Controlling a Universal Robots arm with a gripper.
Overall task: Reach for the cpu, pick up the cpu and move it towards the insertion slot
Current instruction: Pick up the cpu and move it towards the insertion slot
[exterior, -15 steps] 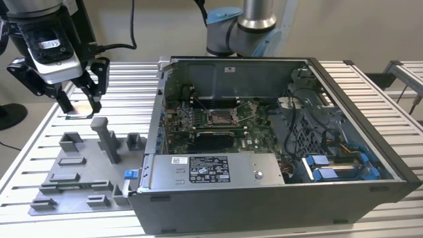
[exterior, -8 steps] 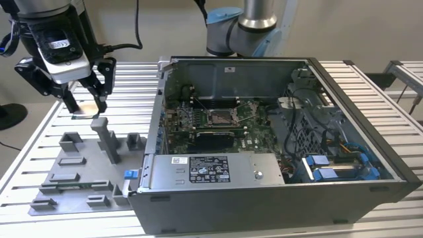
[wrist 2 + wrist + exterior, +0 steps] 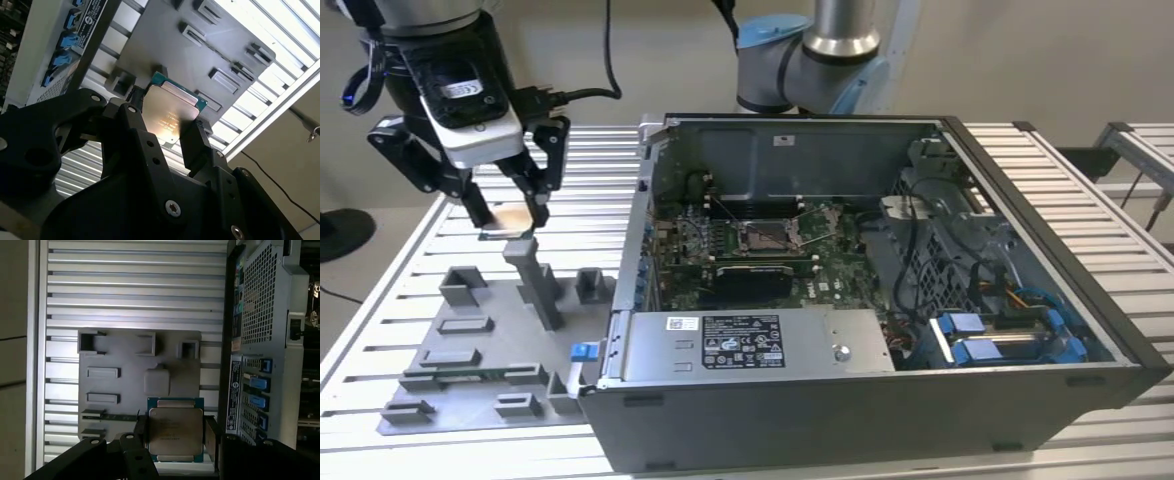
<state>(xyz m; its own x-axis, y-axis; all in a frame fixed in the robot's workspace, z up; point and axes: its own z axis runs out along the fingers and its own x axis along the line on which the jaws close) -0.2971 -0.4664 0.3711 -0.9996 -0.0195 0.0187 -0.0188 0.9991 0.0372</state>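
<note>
Legible text: none | white label (image 3: 740, 340) on the computer case's metal cover: dark print and small marks, too fine to read | cpu (image 3: 175, 430) top face: faint engraved lines, unreadable in both wrist views | label strip (image 3: 235, 390) on the case side: unreadable

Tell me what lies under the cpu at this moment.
The cpu, clamped between the gripper fingers, hangs above the grey fixture plate on the slatted table. The patch of plate straight beneath the chip is covered by it.
</note>
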